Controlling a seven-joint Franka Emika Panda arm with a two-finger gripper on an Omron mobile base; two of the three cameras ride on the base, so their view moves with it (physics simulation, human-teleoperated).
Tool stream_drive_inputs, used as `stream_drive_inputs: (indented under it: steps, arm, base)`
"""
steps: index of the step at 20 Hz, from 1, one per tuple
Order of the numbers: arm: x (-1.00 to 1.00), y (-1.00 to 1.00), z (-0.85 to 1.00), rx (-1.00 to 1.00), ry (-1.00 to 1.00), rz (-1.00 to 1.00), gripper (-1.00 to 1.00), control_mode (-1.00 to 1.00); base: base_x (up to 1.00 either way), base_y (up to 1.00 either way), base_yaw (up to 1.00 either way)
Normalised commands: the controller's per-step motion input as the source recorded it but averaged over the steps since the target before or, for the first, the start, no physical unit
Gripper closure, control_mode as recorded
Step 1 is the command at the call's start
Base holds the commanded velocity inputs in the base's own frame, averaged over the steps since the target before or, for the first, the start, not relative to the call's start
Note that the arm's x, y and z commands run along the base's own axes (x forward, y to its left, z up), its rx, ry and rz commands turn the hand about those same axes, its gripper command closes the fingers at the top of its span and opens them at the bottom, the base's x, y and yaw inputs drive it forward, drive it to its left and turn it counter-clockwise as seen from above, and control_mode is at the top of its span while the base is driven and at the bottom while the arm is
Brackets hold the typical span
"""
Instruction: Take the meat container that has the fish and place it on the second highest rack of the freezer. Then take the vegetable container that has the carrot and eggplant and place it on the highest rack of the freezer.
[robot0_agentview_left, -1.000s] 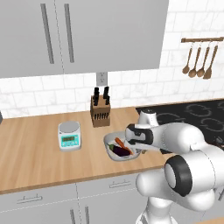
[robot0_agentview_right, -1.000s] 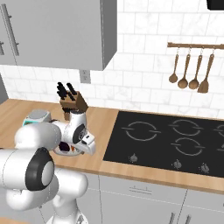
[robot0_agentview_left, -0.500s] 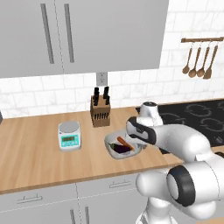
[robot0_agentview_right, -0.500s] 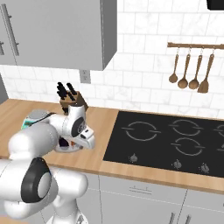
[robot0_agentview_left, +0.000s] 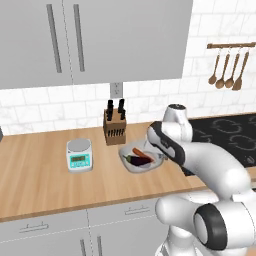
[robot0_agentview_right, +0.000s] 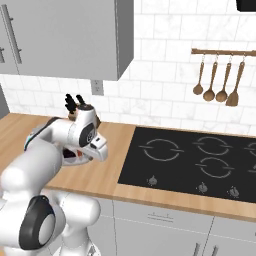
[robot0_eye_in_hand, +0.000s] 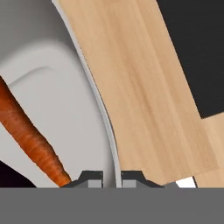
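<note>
white tub (robot0_agentview_left: 141, 161) w/ carrot (robot0_eye_in_hand: 33, 136) & eggplant (robot0_agentview_left: 134, 161): gripper (robot0_eye_in_hand: 112, 179) pinches its rim, fingers narrow, so lift slow & keep it flat.

I see the vegetable container (robot0_agentview_left: 141, 161), a pale tub just above the counter (robot0_agentview_left: 45, 180), holding 1 orange carrot (robot0_agentview_left: 143, 154) beside 1 dark eggplant (robot0_agentview_left: 136, 160).

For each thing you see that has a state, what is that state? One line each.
Gripper: fingers straddle the tub's rim, nearly closed on it.
Pale grey vegetable tub: just above the wooden counter, uncovered.
Orange carrot: lying inside the tub.
Dark purple eggplant: lying beside the carrot.
Grey upper cabinets: doors closed.
</note>
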Motion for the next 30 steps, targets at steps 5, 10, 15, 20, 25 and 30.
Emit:
stream_drive_inputs:
  steps: [5,10,15,20,25,30]
  arm:
    - [-0.20,-0.06,0.62,0.12,-0.10,0.00,1.00,-1.00]
    - [-0.44,-0.25,0.72,0.11,-0.03,0.00,1.00,-1.00]
    - [-0.46,-0.22,0.55,0.09,-0.05,0.00,1.00,-1.00]
    - [-0.33,-0.17,0.50,0.05,-0.03,0.00,1.00,-1.00]
    - [-0.39,-0.28,0.40,0.05,0.00,0.00,1.00,-1.00]
    - [-0.41,-0.27,0.18,0.05,-0.01,0.00,1.00,-1.00]
  base:
    - [0.00,0.00,0.00]
    - [0.00,0.00,0.00]
    - [0.00,0.00,0.00]
    - [0.00,0.00,0.00]
    - [0.00,0.00,0.00]
    - [0.00,0.00,0.00]
